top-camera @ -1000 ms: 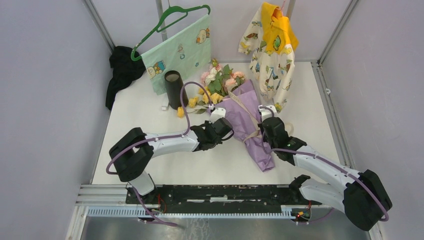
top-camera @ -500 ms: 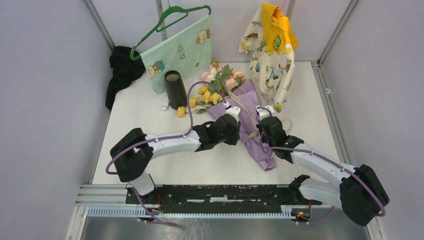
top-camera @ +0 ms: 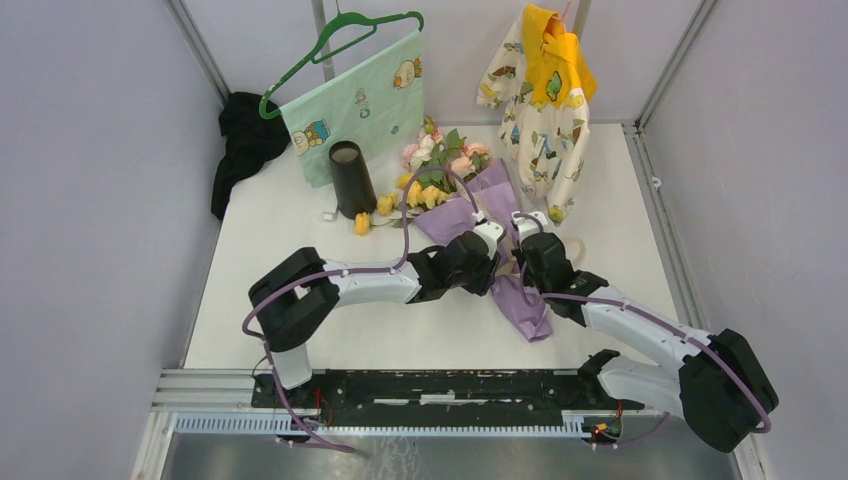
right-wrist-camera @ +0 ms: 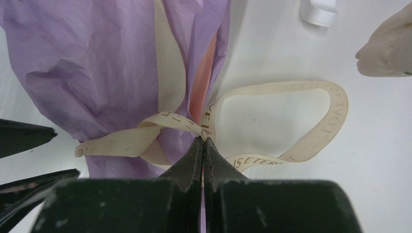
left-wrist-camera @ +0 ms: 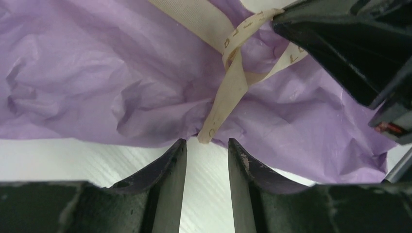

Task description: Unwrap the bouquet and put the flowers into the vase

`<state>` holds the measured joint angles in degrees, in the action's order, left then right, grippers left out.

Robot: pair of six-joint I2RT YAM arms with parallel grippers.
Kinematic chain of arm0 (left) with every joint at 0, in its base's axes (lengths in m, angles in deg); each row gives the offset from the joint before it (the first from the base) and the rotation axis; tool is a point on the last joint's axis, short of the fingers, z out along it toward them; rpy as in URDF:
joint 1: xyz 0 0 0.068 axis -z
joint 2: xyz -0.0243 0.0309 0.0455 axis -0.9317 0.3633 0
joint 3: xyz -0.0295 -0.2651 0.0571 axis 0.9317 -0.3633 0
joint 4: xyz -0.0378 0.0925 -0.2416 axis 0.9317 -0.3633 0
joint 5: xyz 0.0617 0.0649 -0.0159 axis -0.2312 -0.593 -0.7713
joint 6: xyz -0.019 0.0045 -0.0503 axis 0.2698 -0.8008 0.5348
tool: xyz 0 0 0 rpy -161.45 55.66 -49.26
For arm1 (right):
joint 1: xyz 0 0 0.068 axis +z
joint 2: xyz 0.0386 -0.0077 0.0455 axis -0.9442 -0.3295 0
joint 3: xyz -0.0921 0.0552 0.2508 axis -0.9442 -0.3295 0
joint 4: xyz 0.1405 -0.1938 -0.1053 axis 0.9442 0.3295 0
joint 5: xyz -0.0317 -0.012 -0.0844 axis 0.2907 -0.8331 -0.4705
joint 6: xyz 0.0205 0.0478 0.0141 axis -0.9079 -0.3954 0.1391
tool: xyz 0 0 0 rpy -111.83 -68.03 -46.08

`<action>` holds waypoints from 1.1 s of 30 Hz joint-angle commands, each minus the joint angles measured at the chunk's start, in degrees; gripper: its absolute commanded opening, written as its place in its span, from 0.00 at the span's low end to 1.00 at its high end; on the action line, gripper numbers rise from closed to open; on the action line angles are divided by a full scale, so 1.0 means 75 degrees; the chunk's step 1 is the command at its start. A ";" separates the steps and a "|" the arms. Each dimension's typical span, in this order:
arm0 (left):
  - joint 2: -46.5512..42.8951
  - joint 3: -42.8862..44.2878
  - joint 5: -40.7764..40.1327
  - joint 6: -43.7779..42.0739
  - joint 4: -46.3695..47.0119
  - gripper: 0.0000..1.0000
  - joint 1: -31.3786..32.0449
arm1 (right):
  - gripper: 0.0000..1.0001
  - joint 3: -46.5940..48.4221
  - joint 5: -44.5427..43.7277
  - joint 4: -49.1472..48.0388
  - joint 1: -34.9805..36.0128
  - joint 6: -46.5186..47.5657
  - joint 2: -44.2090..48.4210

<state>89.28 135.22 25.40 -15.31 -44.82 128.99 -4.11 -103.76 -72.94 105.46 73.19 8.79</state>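
Bouquet (top-camera: 488, 190) in crinkly lilac paper lay on the white counter (top-camera: 280, 260); right jaws pinched its beige ribbon (right-wrist-camera: 170, 73), left jaws gaped at the ribbon's tail.

The bouquet (top-camera: 478, 212) has crinkly paper (left-wrist-camera: 97, 63) of lilac-purple with a salmon-pink layer inside, and its ribbon (right-wrist-camera: 171, 73) is beige with gold-brown lettering. The flowers (top-camera: 437, 163) are yellow, pink and cream among green leaves. Left of them the vase (top-camera: 351, 182) is plain black on the white tabletop (top-camera: 290, 250). At the far left lies a black cloth (top-camera: 245, 140). Beside it hangs a mint-green cloth (top-camera: 360, 105) with cartoon prints, and at the far right a cream garment (top-camera: 545, 110) patterned in teal and orange, with yellow trim.
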 commanded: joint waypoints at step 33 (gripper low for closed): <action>-0.0636 0.0244 -0.3534 0.0997 -0.1804 0.13 -0.0200 | 0.00 0.0431 -0.0855 0.0306 -0.0486 -0.0177 0.0619</action>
<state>91.60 138.52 7.89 -14.52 -51.75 129.19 -4.05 -105.13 -71.33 103.82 72.34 12.88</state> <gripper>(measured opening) 0.140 0.006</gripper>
